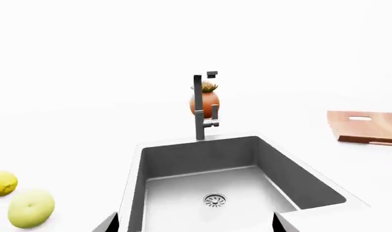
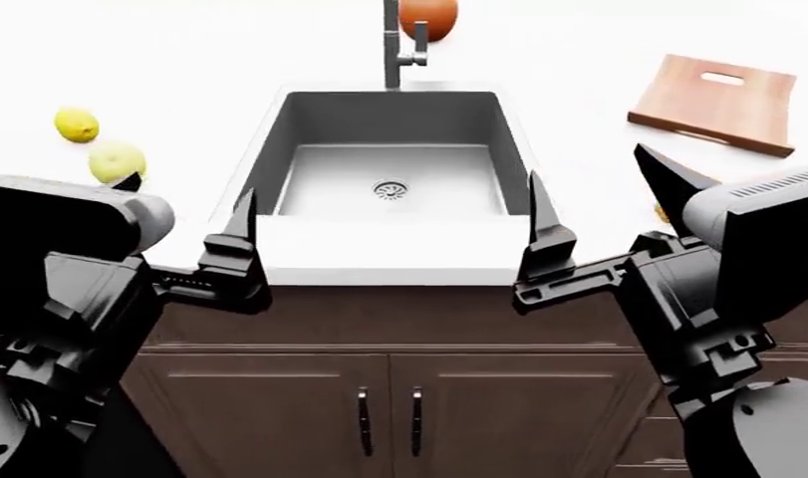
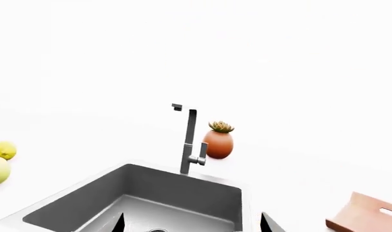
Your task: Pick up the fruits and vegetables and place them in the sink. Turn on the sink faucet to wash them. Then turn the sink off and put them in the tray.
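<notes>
**Q:** Where are your pincers, and what are they doing?

**A:** Both hang in front of me at the near edge of the white bench point(image 2: 137, 60), above the dark wooden cabinet doors point(image 2: 391, 408). My left pincer point(image 2: 184, 234) is at the sink's near left corner, my right pincer point(image 2: 603, 214) at its near right corner. Each has its black fingers spread wide apart, with nothing between them.

**Q:** Where is the produce?

**A:** On the bench to the left of the sink, well apart from the basin. The small bright yellow lemon point(image 2: 76, 124) lies farther back. The larger pale yellow-green fruit point(image 2: 117, 160) sits just beside it, nearer to me. One finger point(image 2: 128, 182) of my left pincer ends just short of that fruit in the head view. My left wrist view shows the two close together.

**Q:** And the sink?

**A:** The sink point(image 2: 510, 139) is straight ahead, a rectangular basin with dark grey walls, a light grey floor and a round metal drain point(image 2: 391, 188) at the middle. No fruit lies in it, and I see no water running.

**Q:** The faucet?

**A:** The faucet point(image 1: 199, 108) rises as a slim grey column behind the middle of the basin's far edge, with a small lever point(image 1: 213, 116) on its side. An orange-brown pot holding a succulent point(image 3: 218, 142) stands just behind it.

**Q:** The tray?

**A:** The reddish-brown wooden tray point(image 2: 716, 105) lies flat on the bench to the far right of the sink, turned at an angle. Its oval handle cutout is at the far end, and nothing rests on it.
</notes>
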### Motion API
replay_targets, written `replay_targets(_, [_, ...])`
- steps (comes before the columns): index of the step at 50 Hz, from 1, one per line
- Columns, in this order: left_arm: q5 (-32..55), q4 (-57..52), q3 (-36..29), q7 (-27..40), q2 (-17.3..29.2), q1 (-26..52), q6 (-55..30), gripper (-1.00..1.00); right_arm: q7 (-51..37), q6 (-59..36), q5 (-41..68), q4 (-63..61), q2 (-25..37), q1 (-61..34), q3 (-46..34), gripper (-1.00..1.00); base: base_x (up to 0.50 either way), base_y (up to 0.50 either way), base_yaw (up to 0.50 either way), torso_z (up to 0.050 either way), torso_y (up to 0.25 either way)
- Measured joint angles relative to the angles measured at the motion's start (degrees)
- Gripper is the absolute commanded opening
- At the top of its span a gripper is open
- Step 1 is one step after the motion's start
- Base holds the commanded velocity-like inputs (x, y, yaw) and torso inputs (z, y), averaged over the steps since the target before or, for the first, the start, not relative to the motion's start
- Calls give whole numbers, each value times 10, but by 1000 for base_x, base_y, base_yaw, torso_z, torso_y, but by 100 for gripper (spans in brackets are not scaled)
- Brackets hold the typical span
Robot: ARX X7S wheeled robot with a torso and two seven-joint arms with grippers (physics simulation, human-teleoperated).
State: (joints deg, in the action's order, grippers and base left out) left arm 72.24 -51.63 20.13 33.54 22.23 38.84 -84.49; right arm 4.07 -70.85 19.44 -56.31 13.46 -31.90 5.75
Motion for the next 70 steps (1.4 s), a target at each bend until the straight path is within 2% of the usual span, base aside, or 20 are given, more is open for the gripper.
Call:
replay_targets(20, [-22, 12, -26, -1, 23, -13, 41, 100, 1, 40, 3, 10, 13, 29, -16, 100, 87, 500, 0, 43, 0])
replay_targets(39, [-33, 21, -56, 7, 36, -16, 55, 100, -2, 56, 8, 15, 24, 34, -23, 100, 240, 473, 0, 1, 0])
replay_targets(47, [-13, 25, -62, 24, 40, -5, 47, 100, -1, 42, 17, 10, 31, 23, -26, 100, 309, 428, 0, 3, 0])
replay_targets(70, [115, 64, -83, 113, 69, 81, 12, 100, 8, -65, 100, -26, 70, -43, 11, 100, 310, 459, 0, 50, 0])
